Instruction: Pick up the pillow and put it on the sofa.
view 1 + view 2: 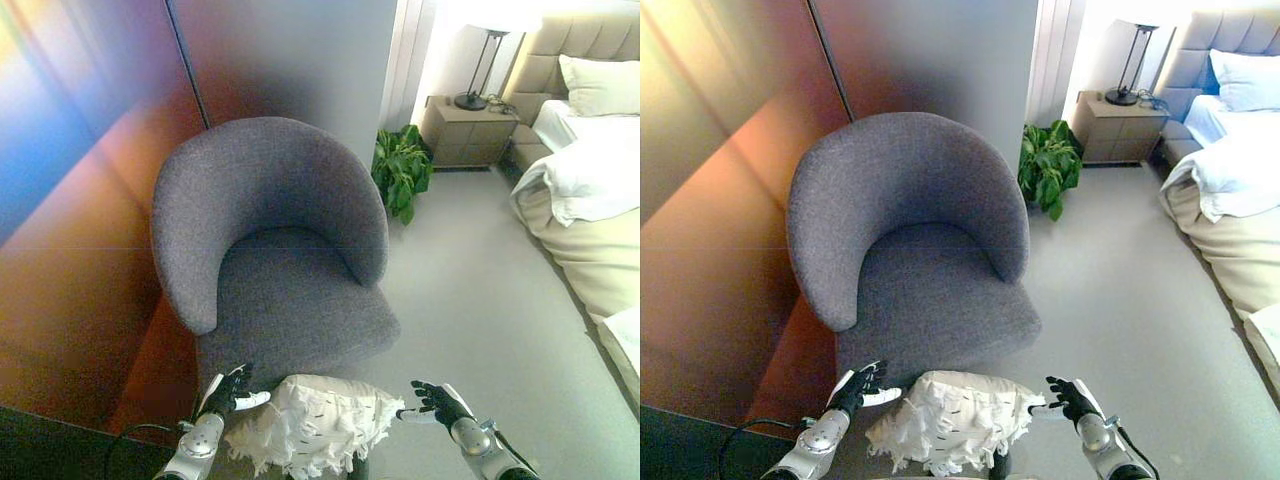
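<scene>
Left eye view shows the pillow [315, 420], white and fringed, resting between the two open hands just in front of the sofa [270, 250] (a grey tub chair, really). The left hand [228, 392] sits against the pillow's left edge and the right hand [437, 403] at its right edge, fingers spread fairly straight and not yet pressing inward or wrapped round the fabric, though the contact on the right side is hard to make out and may be only a light touch. Ahead of both hands the seat lies bare. So the pick-up is still to be done; what remains after that is carrying the pillow forward over the seat's front edge, lowering it onto the cushion and letting go.
</scene>
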You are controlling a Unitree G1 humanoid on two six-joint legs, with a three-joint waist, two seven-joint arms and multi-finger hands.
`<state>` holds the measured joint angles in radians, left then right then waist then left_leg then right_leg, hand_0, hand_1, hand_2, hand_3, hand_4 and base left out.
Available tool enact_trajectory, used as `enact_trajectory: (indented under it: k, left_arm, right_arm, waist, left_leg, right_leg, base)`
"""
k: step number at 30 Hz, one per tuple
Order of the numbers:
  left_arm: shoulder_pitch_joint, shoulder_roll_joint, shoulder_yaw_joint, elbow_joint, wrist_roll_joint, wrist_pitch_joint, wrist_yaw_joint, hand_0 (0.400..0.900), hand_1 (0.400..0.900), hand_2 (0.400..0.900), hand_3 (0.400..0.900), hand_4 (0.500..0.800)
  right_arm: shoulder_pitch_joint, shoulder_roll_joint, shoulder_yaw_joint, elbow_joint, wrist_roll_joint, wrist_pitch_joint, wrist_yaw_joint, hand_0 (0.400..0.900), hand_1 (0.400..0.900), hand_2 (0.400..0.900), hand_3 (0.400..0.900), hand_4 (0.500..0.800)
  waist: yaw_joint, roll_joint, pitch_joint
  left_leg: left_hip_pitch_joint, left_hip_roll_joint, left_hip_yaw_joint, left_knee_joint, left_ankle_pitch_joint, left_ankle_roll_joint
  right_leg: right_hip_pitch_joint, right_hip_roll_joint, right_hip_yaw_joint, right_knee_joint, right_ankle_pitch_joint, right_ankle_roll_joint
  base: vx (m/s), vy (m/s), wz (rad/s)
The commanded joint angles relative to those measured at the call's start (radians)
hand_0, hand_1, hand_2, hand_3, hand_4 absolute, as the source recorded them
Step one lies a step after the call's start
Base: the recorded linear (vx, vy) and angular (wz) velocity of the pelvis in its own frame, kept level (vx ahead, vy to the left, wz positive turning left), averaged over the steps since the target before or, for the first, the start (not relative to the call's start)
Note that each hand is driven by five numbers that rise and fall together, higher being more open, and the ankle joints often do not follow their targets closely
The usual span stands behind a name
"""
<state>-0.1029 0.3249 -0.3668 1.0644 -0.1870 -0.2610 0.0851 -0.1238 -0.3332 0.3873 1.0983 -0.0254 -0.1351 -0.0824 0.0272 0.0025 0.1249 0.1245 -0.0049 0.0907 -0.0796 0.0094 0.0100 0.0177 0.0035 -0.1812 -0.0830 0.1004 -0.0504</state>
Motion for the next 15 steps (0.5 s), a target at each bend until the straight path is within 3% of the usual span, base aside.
enact_trajectory:
  k: [1,15]
  left_arm:
    - [-0.071,0.025,0.004,0.043,0.045,-0.034,0.003,0.9,0.9,0.9,0.9,0.8]
    - [-0.13,0.02,-0.022,0.079,0.006,-0.02,-0.023,0.9,0.9,0.9,0.9,0.8]
  right_arm:
    - [-0.058,-0.028,0.029,-0.035,-0.01,-0.029,-0.031,0.9,0.9,0.9,0.9,0.8]
    - [-0.132,-0.029,0.054,-0.037,0.006,-0.024,-0.064,0.9,0.9,0.9,0.9,0.8]
  waist:
    - [-0.035,-0.022,-0.019]
    - [-0.06,-0.02,0.051]
  left_leg:
    - [-0.054,0.025,0.01,0.044,-0.035,-0.017]
    - [-0.102,0.021,0.032,0.083,-0.055,-0.008]
  right_leg:
    - [0.016,-0.109,0.051,0.084,-0.095,0.163]
    - [-0.051,-0.123,0.097,0.095,-0.076,0.172]
  base:
    - [0.05,-0.01,-0.1]
    - [-0.02,-0.004,-0.08]
